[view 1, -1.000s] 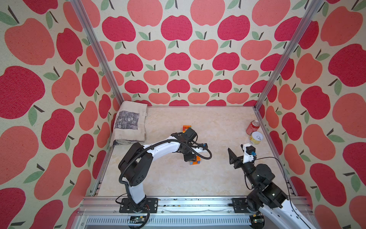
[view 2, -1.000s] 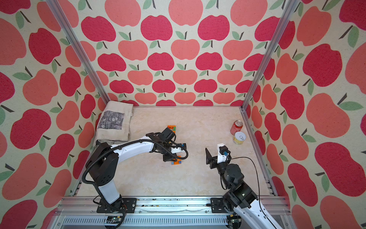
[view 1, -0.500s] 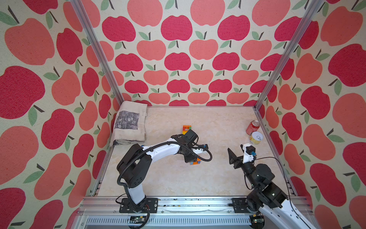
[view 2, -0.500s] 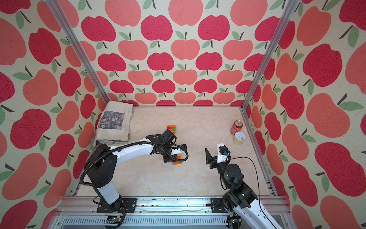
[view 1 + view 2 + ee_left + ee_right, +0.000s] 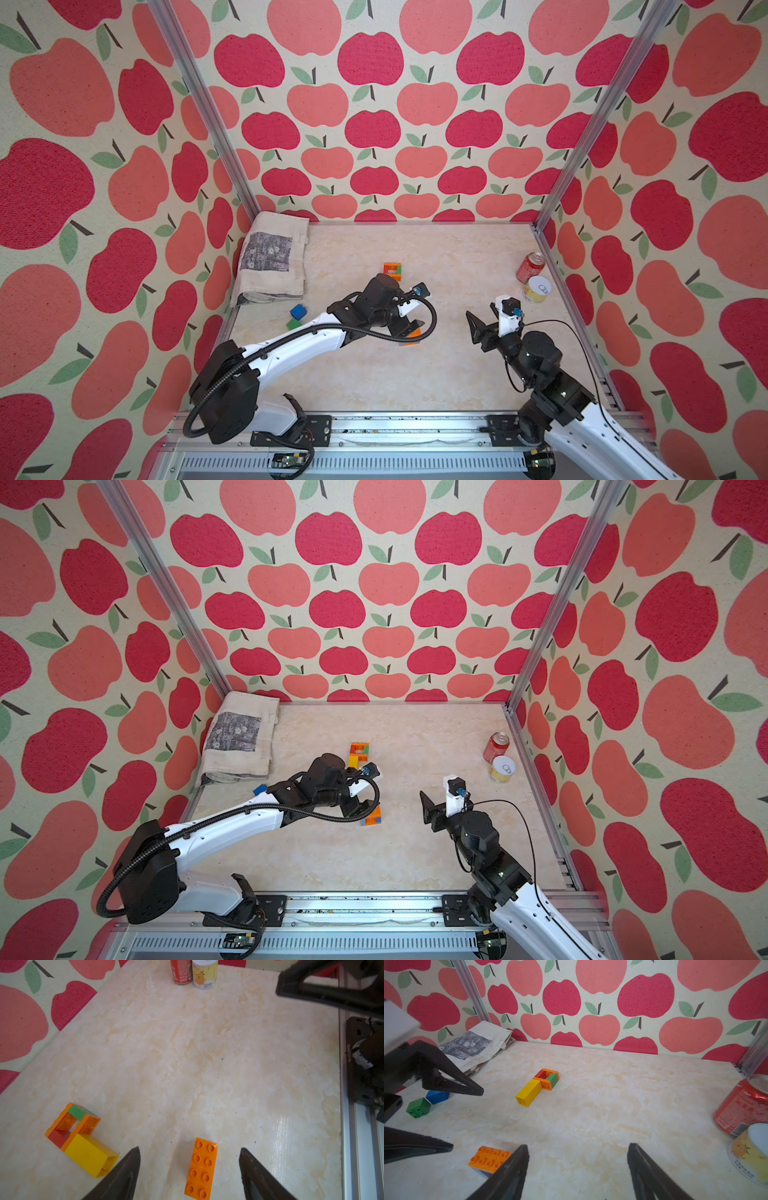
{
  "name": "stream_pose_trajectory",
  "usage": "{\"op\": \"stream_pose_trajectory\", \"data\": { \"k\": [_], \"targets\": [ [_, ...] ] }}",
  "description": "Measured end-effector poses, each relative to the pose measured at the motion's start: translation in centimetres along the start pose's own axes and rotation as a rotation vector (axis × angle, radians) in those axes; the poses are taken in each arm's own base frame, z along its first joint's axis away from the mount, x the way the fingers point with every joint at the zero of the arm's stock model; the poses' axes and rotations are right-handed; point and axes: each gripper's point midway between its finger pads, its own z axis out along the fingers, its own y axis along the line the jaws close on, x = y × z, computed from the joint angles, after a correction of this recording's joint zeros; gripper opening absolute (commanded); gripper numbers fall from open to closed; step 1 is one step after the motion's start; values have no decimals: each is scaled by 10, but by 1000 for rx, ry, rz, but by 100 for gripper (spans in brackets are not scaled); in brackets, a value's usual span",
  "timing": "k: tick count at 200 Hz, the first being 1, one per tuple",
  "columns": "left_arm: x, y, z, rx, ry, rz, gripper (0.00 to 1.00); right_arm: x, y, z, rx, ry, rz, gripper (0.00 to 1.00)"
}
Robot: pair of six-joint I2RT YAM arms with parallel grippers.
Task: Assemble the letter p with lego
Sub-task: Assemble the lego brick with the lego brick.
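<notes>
An orange eight-stud lego brick (image 5: 201,1168) lies flat on the table, stacked on a light blue piece (image 5: 481,1171). My left gripper (image 5: 189,1150) stands open well above it. In both top views the same brick (image 5: 412,336) (image 5: 371,816) shows under that gripper. Farther back lies a joined lego piece (image 5: 392,271) (image 5: 538,1086) of orange, green, red and yellow. A loose blue brick (image 5: 298,311) and a green brick (image 5: 294,324) sit at the left. My right gripper (image 5: 577,1146) hovers open and empty at the right (image 5: 480,311).
A red soda can (image 5: 530,266) and a yellow can (image 5: 537,289) stand by the right wall. A folded cloth (image 5: 274,259) lies in the back left corner. A metal rail (image 5: 374,424) runs along the table's front edge.
My left gripper has opened and let go of the orange brick, which now rests on the table. The right arm has shifted a little to the left.
</notes>
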Motion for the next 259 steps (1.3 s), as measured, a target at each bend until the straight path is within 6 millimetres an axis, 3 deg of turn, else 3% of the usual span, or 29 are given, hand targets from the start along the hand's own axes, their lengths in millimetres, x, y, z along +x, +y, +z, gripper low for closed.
{"op": "stream_pose_trajectory", "data": {
  "k": [17, 43, 66, 84, 116, 142, 199, 259],
  "targets": [
    [9, 12, -2, -51, -32, -170, 76, 12, 10, 11, -43, 53, 28, 74],
    [50, 24, 3, -120, 15, -461, 73, 29, 24, 26, -104, 133, 80, 71],
    [78, 21, 5, -150, 65, -649, 69, 40, 36, 35, -155, 198, 133, 70],
    [87, 16, 5, -156, 87, -747, 68, 45, 46, 40, -201, 232, 178, 68],
    [89, 3, 9, -142, 103, -821, 62, 64, 66, 46, -271, 315, 229, 67],
    [101, 0, 17, -150, 145, -859, 56, 76, 81, 48, -324, 362, 240, 67],
    [109, 1, 22, -162, 164, -889, 52, 70, 94, 63, -363, 378, 242, 65],
    [117, 1, 29, -175, 182, -896, 43, 84, 103, 73, -382, 431, 240, 61]
  ]
}}
